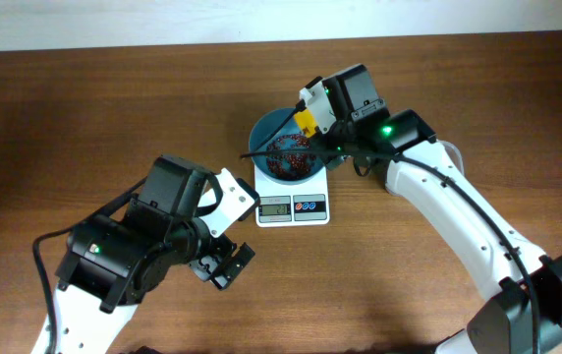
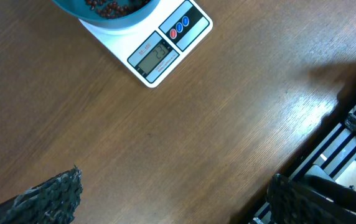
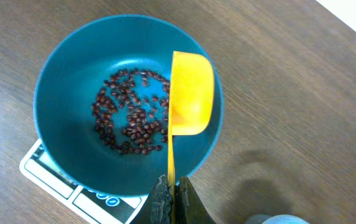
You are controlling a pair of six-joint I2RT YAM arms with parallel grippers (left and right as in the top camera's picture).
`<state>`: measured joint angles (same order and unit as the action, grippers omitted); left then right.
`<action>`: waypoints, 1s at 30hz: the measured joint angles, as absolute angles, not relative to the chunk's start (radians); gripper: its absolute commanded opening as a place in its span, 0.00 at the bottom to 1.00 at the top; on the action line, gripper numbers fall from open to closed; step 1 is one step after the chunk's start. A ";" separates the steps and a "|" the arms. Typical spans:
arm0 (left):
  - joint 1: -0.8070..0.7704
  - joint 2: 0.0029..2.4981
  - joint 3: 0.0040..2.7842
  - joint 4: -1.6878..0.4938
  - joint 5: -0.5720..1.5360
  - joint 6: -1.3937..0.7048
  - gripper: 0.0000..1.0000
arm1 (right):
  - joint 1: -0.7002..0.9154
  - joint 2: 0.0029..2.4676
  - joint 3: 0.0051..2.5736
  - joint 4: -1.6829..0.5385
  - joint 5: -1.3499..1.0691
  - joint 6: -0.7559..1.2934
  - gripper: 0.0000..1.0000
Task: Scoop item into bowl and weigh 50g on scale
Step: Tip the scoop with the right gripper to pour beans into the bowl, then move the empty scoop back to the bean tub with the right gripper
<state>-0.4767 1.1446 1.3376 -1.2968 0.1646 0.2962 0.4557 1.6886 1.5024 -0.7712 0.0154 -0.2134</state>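
The top camera looks straight down on the scale [image 1: 292,202] from high up, the left wrist camera sees it from nearer, the right wrist camera from closest.

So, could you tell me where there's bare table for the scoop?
Bare table lies left of the bowl and scale, and in front of the scale between the left gripper and right arm. Crowded over the bowl, where the right gripper holds the scoop.

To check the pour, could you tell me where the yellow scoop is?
Right wrist view: the yellow scoop hangs over the right rim of the bowl, beside the beans.
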 measured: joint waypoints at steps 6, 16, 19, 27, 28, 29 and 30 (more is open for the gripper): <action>-0.477 1.145 1.338 -1.297 0.165 0.296 0.99 | 0.485 1.671 1.504 -0.781 0.061 -0.213 0.04; -0.477 1.145 1.338 -1.297 0.165 0.296 0.99 | 0.492 1.661 1.521 -0.792 0.067 -0.167 0.04; -0.477 1.145 1.338 -1.297 0.165 0.296 0.99 | 0.472 1.644 1.529 -0.828 0.011 -0.133 0.04; -0.477 1.145 1.338 -1.296 0.165 0.296 0.99 | 0.308 1.584 1.619 -0.968 -0.037 -0.048 0.04; -0.477 1.145 1.338 -1.297 0.165 0.296 0.99 | 0.283 1.567 1.631 -1.005 -0.040 -0.043 0.04; -0.477 1.145 1.338 -1.297 0.165 0.296 0.99 | 0.207 1.515 1.641 -1.090 -0.040 -0.025 0.04; -0.477 1.145 1.338 -1.297 0.165 0.296 0.99 | 0.162 1.499 1.646 -1.137 -0.039 -0.021 0.04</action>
<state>-0.4767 1.1446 1.3376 -1.2968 0.1646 0.2962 0.1619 1.4994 1.6463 -1.1374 -0.0387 -0.0208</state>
